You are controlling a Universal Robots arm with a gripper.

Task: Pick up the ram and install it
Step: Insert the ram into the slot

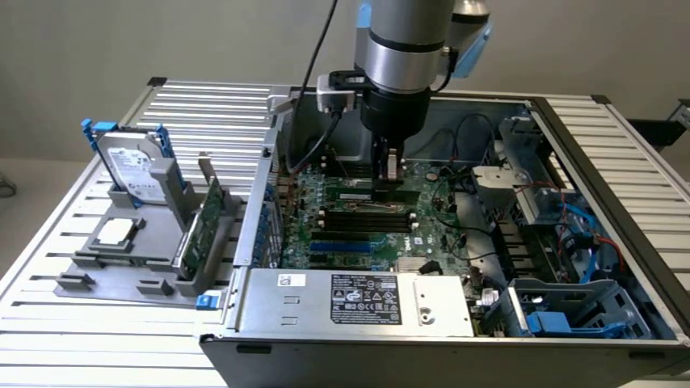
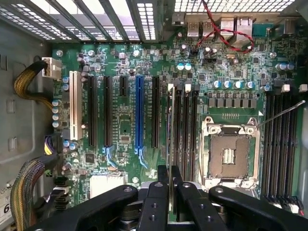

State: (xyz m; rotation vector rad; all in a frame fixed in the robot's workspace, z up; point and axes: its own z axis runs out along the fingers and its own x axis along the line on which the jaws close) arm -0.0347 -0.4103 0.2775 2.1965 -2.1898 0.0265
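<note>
UR arm (image 1: 399,48) reaches down into the open computer case (image 1: 603,162) on the slatted metal surface (image 1: 216,105). Jaws nearly closed, pinching the ram (image 2: 171,125), with the black fingertips (image 2: 162,175) on either side of its near end. In the wrist view the ram is edge-on, a thin strip in line with the bank of black memory slots (image 2: 185,125), at the side of the bank away from the open CPU socket (image 2: 228,154). In the exterior view the ram (image 1: 361,193) is held in the jaws above the green motherboard (image 1: 431,234), and shows beyond the near bank of slots. It is not yet seated. Blue PCIe slot (image 2: 139,113) near. Outside the case, on a grey holder (image 1: 119,275): hard drive (image 1: 135,166) in a blue caddy and a green expansion card (image 1: 203,222), both upright. Power supply (image 1: 356,295) at the case front.
</note>
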